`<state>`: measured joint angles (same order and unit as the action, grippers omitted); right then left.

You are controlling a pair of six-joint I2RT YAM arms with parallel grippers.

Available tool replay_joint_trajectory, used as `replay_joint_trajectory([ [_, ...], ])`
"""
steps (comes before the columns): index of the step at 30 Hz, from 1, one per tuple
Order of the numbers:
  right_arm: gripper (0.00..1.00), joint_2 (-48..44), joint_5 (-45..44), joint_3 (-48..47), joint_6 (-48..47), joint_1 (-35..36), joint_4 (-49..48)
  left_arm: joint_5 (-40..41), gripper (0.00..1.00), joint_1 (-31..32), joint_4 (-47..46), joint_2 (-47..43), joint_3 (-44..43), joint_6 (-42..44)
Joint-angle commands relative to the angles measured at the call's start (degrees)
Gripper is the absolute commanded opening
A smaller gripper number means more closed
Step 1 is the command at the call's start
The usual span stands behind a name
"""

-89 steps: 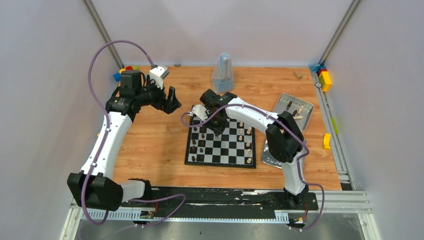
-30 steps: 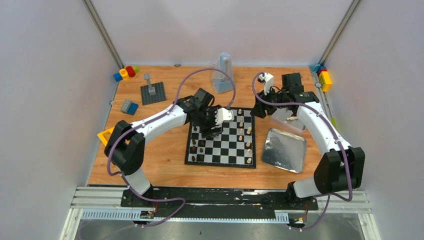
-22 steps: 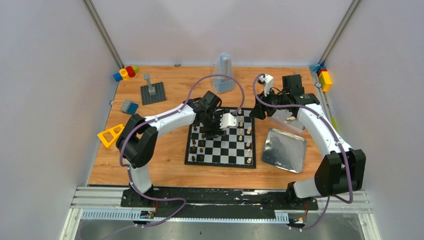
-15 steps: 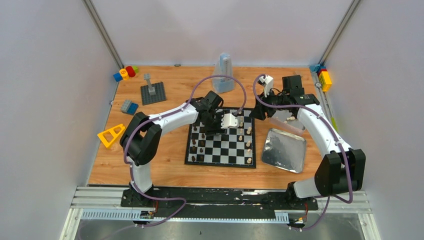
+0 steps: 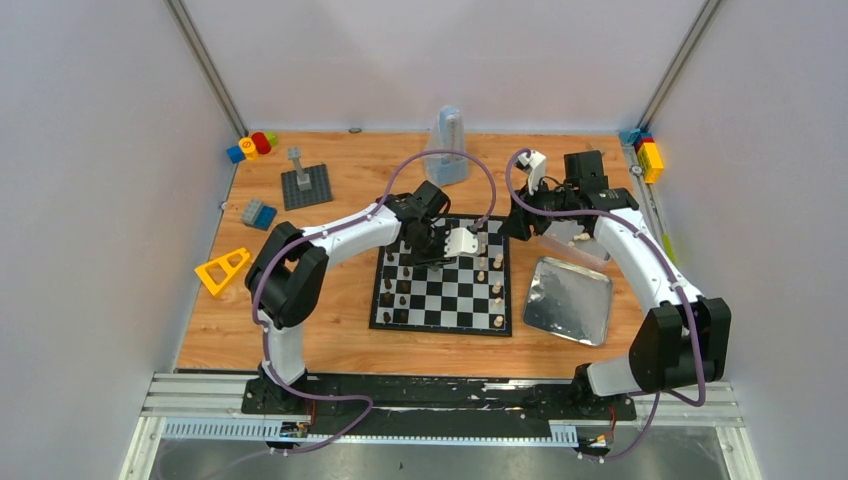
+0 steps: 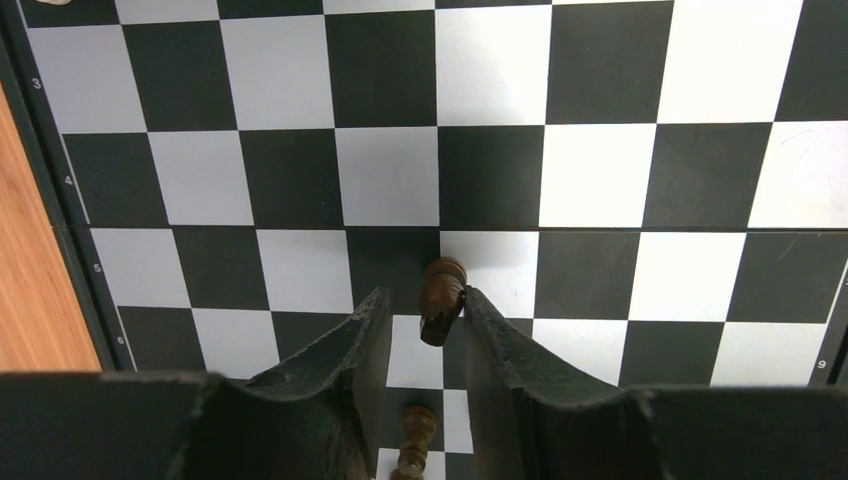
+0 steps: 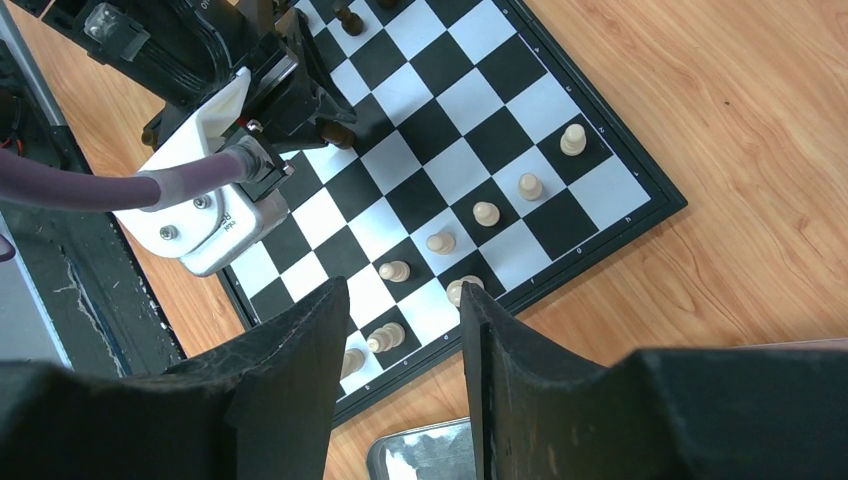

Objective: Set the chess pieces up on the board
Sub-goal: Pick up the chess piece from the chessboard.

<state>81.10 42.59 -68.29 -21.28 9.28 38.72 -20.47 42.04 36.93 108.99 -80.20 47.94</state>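
Note:
The board (image 5: pixel 455 318) lies mid-table, with dark chess pieces (image 5: pixel 388 292) along its left side and pale ones (image 5: pixel 497 262) along its right. My left gripper (image 5: pixel 432 260) reaches down over about the middle of the board. In the left wrist view its jaws (image 6: pixel 427 312) stand narrowly apart around a dark brown piece (image 6: pixel 441 298). That piece touches the right finger (image 6: pixel 490 330), with a gap to the left one. A second dark piece (image 6: pixel 418 440) stands further back between the fingers. My right gripper (image 7: pixel 400 320) hangs open and empty beyond the board's far right corner (image 5: pixel 517 224).
A silver tray (image 5: pixel 568 300) lies right of the board, and another tray (image 5: pixel 590 250) sits under the right arm. A translucent metronome-like object (image 5: pixel 445 150) stands behind the board. At the left are a studded baseplate (image 5: pixel 305 186), coloured blocks (image 5: pixel 250 145) and a yellow triangle (image 5: pixel 222 272).
The left arm has moved well to the right and down over the board and its jaws have narrowed around the dark piece. The right arm has risen and moved to the right.

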Motion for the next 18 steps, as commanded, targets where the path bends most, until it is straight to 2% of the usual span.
replay_joint_trajectory([
  [1, 0.45, -0.1, 1.9, -0.1, -0.9, -0.3, -1.9, -1.5, 0.37, 0.6, 1.8, 0.5, -2.5, -0.2],
  [10, 0.45, 0.1, 1.7, 0.0, -1.0, -0.3, -1.8, -2.0, 0.11, 0.6, 4.0, -0.4, -4.1, -3.1],
  [18, 0.45, -0.1, 1.6, 0.1, -0.9, -0.3, -1.8, 0.6, 0.01, 0.3, 2.7, -4.4, -4.2, -8.9],
])
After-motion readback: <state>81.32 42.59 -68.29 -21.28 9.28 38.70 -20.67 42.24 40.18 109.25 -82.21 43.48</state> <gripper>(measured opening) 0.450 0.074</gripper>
